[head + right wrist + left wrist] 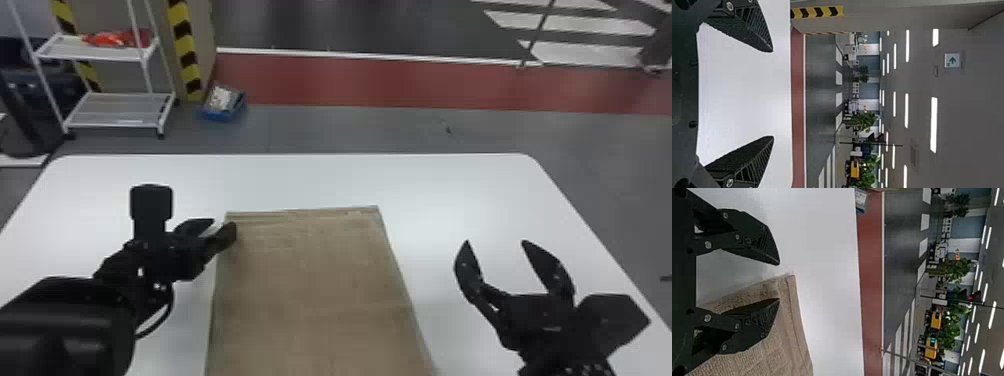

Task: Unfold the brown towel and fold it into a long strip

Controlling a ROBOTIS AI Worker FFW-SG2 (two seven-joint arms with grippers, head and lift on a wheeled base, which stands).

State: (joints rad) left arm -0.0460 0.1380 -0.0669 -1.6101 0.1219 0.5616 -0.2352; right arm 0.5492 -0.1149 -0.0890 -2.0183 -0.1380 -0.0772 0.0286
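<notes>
The brown towel (315, 290) lies flat on the table as a broad panel running off the near edge of the head view. At its far left corner is my left gripper (219, 229), fingers apart. In the left wrist view, the left gripper (779, 281) has one finger over the towel (789, 344) and the other beside its edge, above the white surface. My right gripper (495, 244) stands wide open to the right of the towel, away from it. The right wrist view shows nothing between the right gripper's (773, 94) fingers.
The white table (440, 190) extends beyond the towel on its far side and both flanks. Past it on the floor stand a white shelf rack (112, 110) and a blue box (222, 105) at the back left.
</notes>
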